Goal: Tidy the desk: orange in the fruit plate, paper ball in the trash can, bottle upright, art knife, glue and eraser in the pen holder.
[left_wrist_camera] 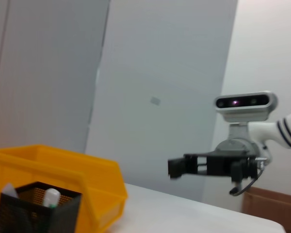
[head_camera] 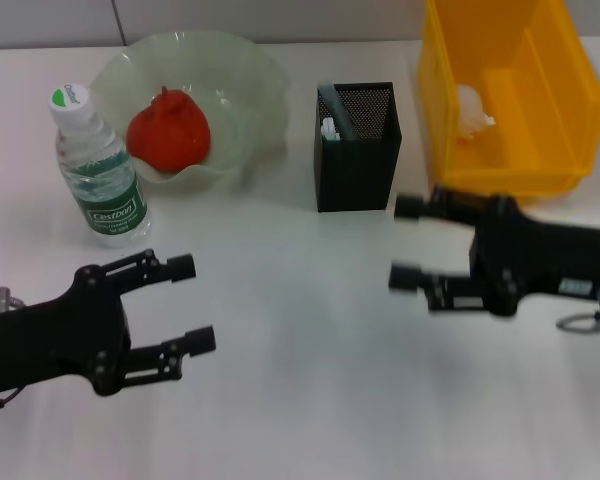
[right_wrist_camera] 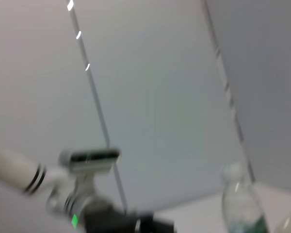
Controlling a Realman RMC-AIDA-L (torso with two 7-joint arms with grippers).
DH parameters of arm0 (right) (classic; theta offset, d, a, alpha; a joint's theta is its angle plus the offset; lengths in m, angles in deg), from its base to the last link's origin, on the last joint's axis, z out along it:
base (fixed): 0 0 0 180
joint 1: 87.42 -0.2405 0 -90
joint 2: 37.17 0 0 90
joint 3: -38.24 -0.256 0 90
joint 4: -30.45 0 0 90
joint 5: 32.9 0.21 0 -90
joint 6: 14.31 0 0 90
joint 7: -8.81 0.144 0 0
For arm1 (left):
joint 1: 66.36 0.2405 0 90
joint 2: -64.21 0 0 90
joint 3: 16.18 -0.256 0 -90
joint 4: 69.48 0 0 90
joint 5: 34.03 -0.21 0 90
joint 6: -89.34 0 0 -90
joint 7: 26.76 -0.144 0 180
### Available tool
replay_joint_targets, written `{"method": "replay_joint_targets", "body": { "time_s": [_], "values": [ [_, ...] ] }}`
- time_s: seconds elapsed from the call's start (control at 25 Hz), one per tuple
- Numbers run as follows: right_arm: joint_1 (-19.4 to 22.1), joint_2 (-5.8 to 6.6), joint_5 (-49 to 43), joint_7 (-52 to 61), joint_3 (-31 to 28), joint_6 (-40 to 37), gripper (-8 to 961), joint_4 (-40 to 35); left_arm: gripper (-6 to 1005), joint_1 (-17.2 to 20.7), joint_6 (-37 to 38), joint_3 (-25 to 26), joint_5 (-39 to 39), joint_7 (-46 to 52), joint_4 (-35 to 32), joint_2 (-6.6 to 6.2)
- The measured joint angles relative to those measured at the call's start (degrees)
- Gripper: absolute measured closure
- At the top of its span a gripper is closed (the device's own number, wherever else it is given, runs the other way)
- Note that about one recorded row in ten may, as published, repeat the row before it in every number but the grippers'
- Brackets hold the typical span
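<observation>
Orange [head_camera: 170, 130] in fruit plate [head_camera: 250, 90]; bottle [head_camera: 95, 165] upright (beside it); paper ball [head_camera: 475, 110] in trash can [head_camera: 540, 150].

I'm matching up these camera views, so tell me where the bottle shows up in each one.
Head view: bottle upright at the left, beside the fruit plate.
Left wrist view: not in it.
Right wrist view: low at the right edge, cap up, with a pale sliver, probably the plate's rim, next to it.
Shared landmark: the plate.
</observation>
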Motion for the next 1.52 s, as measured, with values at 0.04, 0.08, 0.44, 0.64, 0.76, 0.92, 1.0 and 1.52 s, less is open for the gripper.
{"method": "replay_joint_targets", "body": {
  "time_s": [0.04,0.08,0.44,0.64,0.76,0.92,1.0,1.52],
  "values": [
    [0.0,0.10,-1.5,0.1,0.0,0.0,136,0.0,197,0.0,0.2,-0.4,0.0,0.2,0.0,-0.25],
    [0.0,0.17,-3.1,0.1,0.0,0.0,136,0.0,197,-0.1,0.3,-1.1,0.0,0.4,0.0,-0.53],
    [-0.8,-0.24,-7.1,0.1,0.1,0.4,136,0.0,197,-1.2,-0.8,-3.6,-2.5,0.6,-0.7,-0.58],
    [-0.8,-0.36,-7.2,0.1,0.2,0.2,136,0.0,197,-1.4,-0.8,-3.7,-2.9,0.7,-0.8,-0.68],
    [-0.8,-0.38,-7.3,0.1,0.2,0.1,136,0.0,197,-1.4,-0.6,-3.8,-2.9,0.7,-0.8,-0.84],
    [-0.8,-0.40,-7.3,0.1,0.2,0.0,136,0.0,197,-1.3,-0.6,-3.9,-2.9,0.6,-0.9,-0.87],
    [-0.8,-0.47,-7.3,0.0,0.2,0.0,136,0.0,197,-1.4,-0.7,-3.9,-2.9,0.5,-0.9,-0.87],
    [-1.0,-0.56,-7.5,-0.1,0.3,-0.1,136,0.0,197,-1.6,-0.7,-4.0,-2.9,0.6,-0.9,-0.69]
  ]
}}
